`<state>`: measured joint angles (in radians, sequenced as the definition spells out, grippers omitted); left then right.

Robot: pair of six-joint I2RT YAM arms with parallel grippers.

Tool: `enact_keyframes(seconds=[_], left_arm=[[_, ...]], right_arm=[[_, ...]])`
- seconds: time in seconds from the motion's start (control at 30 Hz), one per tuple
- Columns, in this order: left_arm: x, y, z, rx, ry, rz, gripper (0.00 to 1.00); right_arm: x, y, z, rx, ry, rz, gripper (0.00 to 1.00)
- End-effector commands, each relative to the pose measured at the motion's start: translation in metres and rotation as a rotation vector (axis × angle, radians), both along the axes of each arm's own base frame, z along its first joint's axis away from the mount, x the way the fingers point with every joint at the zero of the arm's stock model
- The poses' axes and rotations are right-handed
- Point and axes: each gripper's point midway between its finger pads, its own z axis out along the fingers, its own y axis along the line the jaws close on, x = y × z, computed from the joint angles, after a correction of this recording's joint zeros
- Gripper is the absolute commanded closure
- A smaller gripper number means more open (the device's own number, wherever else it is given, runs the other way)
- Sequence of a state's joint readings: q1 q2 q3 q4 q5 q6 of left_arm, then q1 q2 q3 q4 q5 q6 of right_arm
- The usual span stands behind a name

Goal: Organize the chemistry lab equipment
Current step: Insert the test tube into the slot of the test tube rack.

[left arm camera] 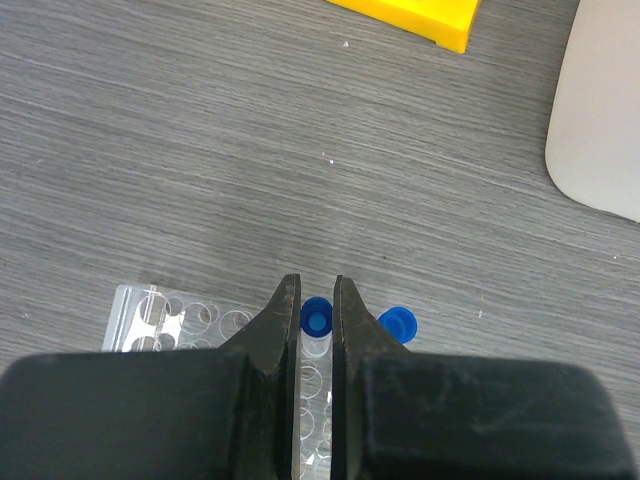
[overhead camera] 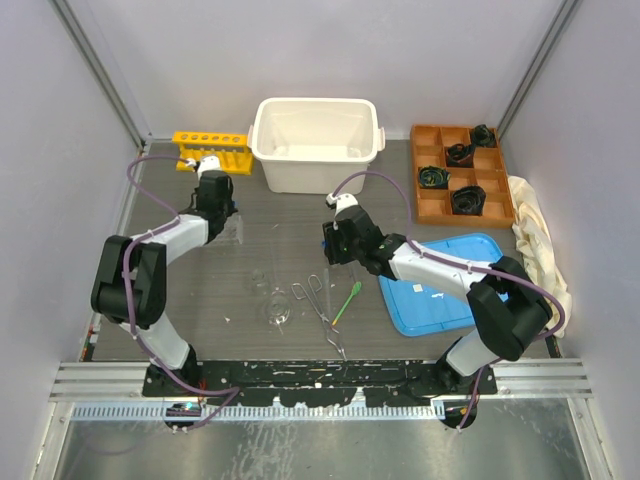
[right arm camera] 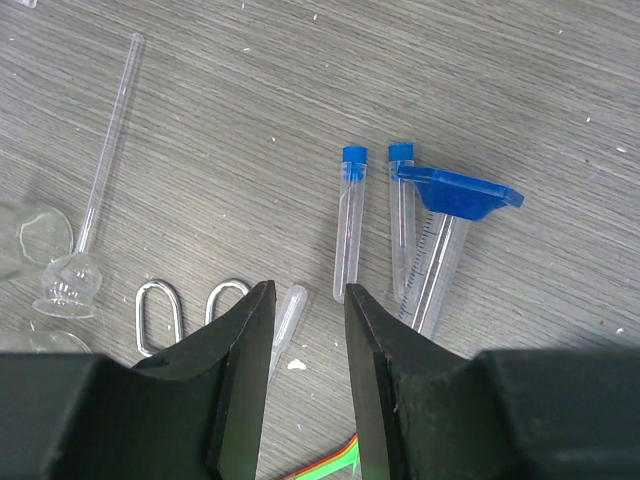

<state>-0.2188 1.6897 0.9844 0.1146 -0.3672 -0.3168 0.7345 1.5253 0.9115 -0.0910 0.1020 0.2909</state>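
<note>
My left gripper is shut on an upright blue-capped test tube standing over the clear plastic rack. A second blue cap shows just right of the jaws. In the top view this gripper hangs in front of the yellow rack. My right gripper is open and empty above the table. Ahead of it lie two blue-capped test tubes, a blue-based cylinder, a clear pipette, the metal tongs' loops and a glass flask. The green spatula lies by the tongs.
A white bin stands at the back centre, with an orange compartment tray of black objects to its right. A blue tray lies under my right arm, and a cream cloth at the right edge. Small flasks sit near the front.
</note>
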Motion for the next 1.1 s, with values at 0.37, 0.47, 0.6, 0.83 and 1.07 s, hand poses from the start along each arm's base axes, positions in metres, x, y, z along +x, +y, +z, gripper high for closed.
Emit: enact_keyframes(seconds=[0.37, 0.47, 0.6, 0.83, 1.07], left_arm=[[0.004, -0.002, 0.038, -0.016, -0.043, 0.027, 0.42], [-0.001, -0.001, 0.059, -0.035, -0.075, 0.039, 0.41], [-0.016, -0.001, 0.100, -0.081, -0.147, 0.040, 0.40], [-0.064, -0.005, 0.167, -0.192, -0.290, -0.002, 0.40], [-0.124, -0.034, 0.182, -0.365, -0.264, -0.171, 0.45]], right_arm=[[0.012, 0.010, 0.023, 0.055, -0.054, 0.008, 0.59], [0.012, 0.011, 0.026, 0.057, -0.055, 0.009, 0.59], [0.013, 0.011, 0.032, 0.054, -0.053, 0.006, 0.59], [0.015, 0.005, 0.029, 0.007, -0.012, -0.032, 0.59], [0.016, 0.007, 0.004, -0.069, 0.092, -0.040, 0.61]])
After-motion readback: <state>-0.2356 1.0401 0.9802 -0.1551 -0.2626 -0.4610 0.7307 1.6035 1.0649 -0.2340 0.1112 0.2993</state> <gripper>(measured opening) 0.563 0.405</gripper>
